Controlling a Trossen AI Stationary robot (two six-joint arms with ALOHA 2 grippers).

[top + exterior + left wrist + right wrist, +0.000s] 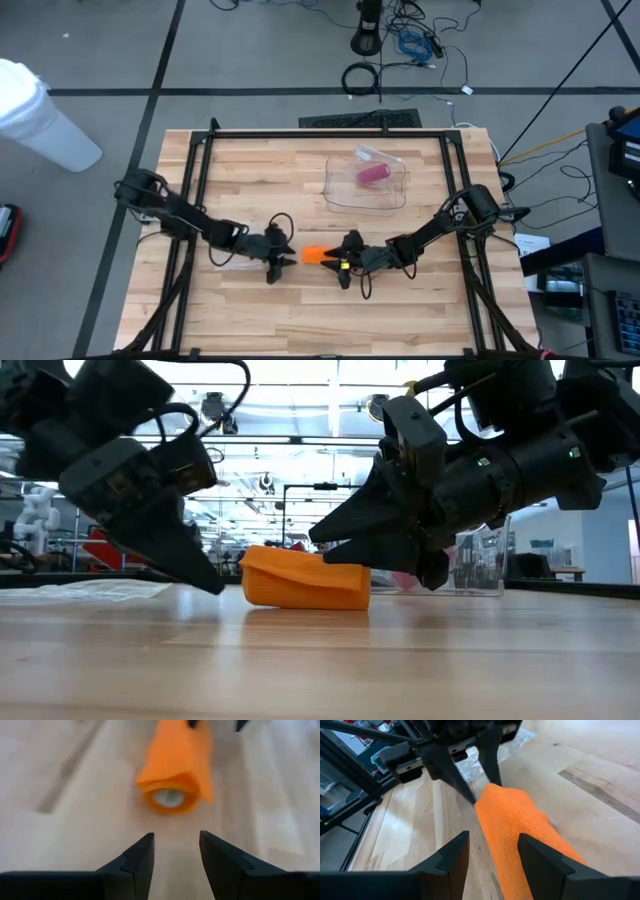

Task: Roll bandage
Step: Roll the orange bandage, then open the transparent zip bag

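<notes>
Orange bandage roll [316,254] lay mid-surface between my arms | left end effector [283,262] spread, empty, just off one end | right end effector [342,270] straddled the other end, fingers apart, not visibly pinching | risk, I judged: a nudge from either side could loosen the wrap or roll it away.

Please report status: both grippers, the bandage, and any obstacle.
Left gripper open, just short of orange bandage roll. Right gripper open, fingers astride roll's other end. Clear container stands behind, not obstructing.
</notes>
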